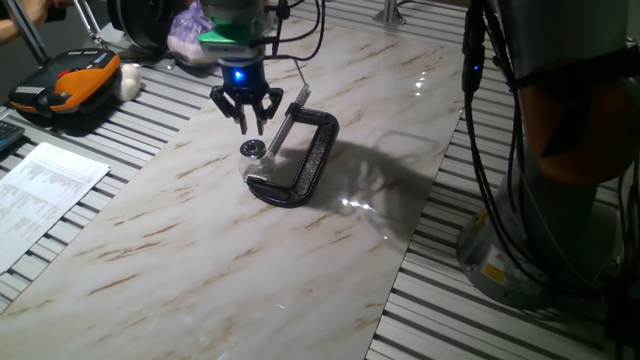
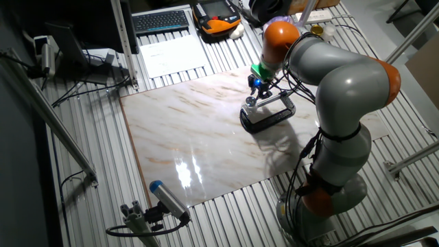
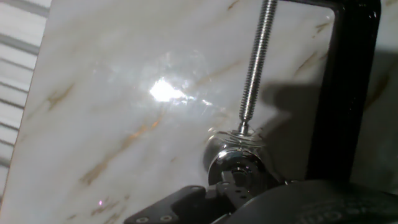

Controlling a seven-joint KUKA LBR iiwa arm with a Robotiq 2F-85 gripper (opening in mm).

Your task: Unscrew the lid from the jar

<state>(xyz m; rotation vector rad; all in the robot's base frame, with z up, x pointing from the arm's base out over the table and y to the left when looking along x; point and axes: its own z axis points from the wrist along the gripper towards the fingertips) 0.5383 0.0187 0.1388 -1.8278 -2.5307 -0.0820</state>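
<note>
The tiny clear jar (image 1: 256, 165) stands upright in the mouth of a black C-clamp (image 1: 312, 158) that lies flat on the marble slab (image 1: 200, 250). The silvery round lid (image 1: 253, 149) sits on top of the jar. My gripper (image 1: 252, 124) hangs just above the lid with its fingers mostly shut and holding nothing. In the other fixed view the gripper (image 2: 255, 93) is over the clamp (image 2: 269, 114). In the hand view the shiny lid (image 3: 233, 163) lies right below the tip of the clamp's threaded screw (image 3: 252, 62). My fingertips show there.
An orange and black device (image 1: 65, 85) and printed sheets (image 1: 45, 190) lie on the slatted table to the left. My arm's base (image 1: 560, 180) with its cables stands at the right. A keyboard (image 2: 161, 20) sits at the far side.
</note>
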